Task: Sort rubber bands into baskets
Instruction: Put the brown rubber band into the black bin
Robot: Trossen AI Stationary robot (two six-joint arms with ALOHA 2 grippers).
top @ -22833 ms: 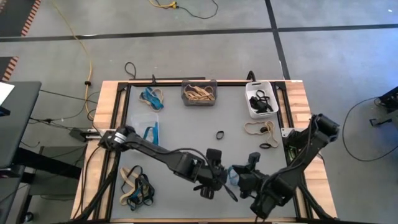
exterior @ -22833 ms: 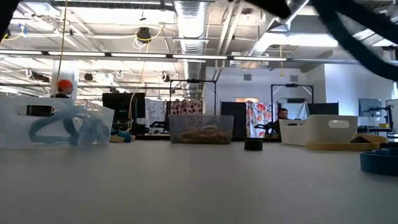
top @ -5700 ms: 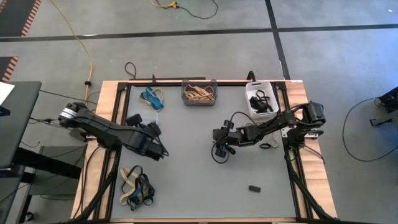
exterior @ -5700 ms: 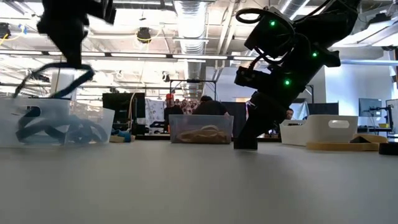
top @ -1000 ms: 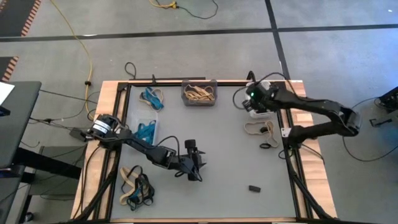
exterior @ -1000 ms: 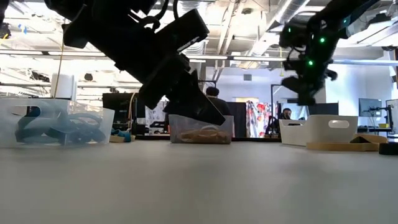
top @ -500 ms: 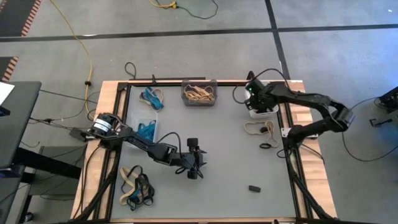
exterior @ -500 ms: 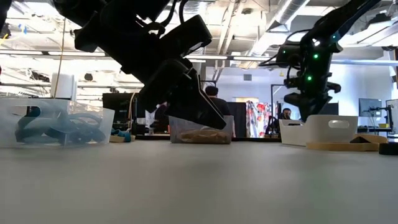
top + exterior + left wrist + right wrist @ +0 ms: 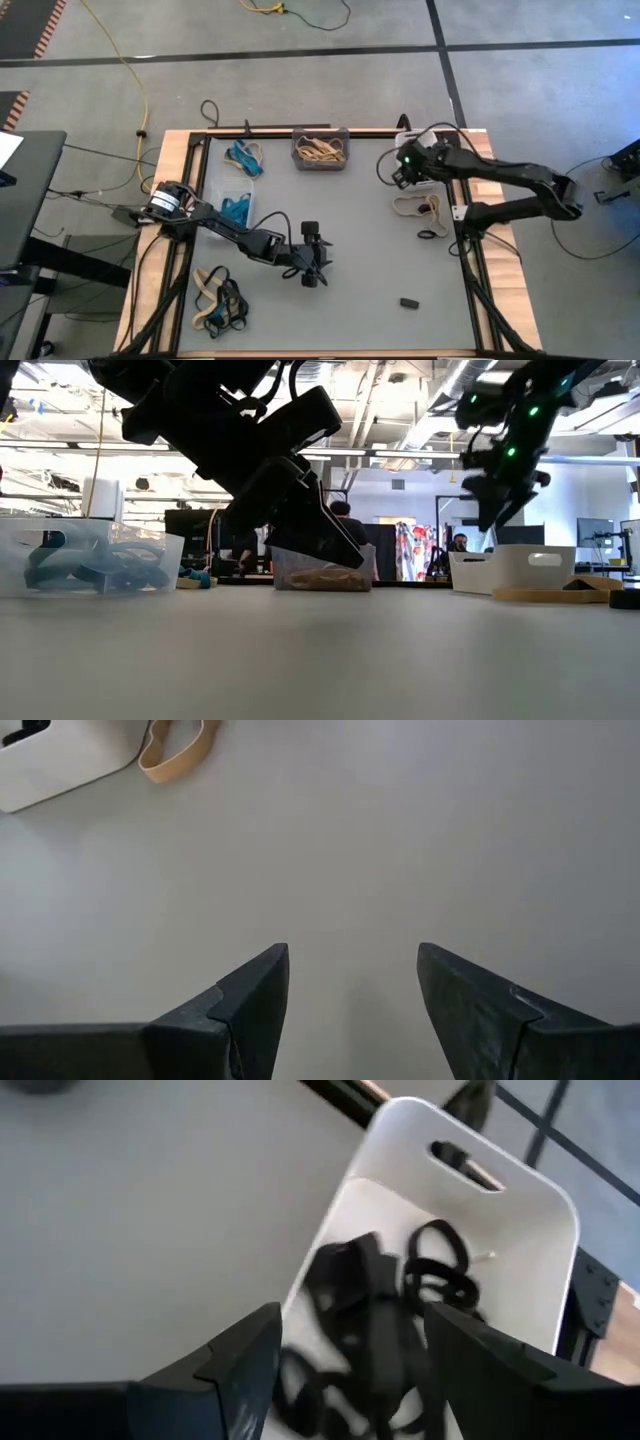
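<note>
Right tool (image 9: 345, 1350) gapes empty above white basket (image 9: 520, 1210) of black bands (image 9: 440, 1270).

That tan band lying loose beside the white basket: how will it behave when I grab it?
The tan band lies flat in a slack, uneven loop, so it is probably floppy and will droop. It looks thin, so likely light and prone to sliding when nudged. The black bands tangled in the white basket suggest snagging.
</note>
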